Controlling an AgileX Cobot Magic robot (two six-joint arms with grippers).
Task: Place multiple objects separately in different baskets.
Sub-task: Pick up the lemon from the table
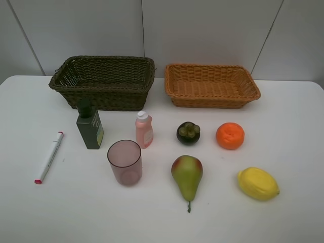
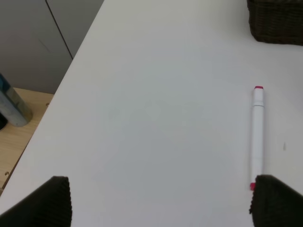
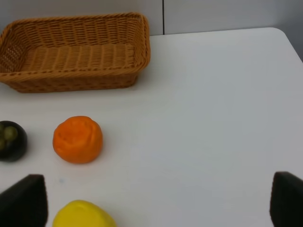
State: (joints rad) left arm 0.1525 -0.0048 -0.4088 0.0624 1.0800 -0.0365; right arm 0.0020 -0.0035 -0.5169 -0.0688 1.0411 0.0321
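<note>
One pear [image 1: 187, 177] lying, stem toward camera side.

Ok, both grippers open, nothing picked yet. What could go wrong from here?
The cup, pink bottle and green bottle stand upright close together; reaching for one may tip a neighbour.
The marker lies flat on the table, thin and likely hard to pinch; it may roll.
The orange and lemon are round and could roll if nudged.

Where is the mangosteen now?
In the exterior high view, the mangosteen sits just right of centre, between the pink bottle and the orange, in front of the tan basket.
</note>
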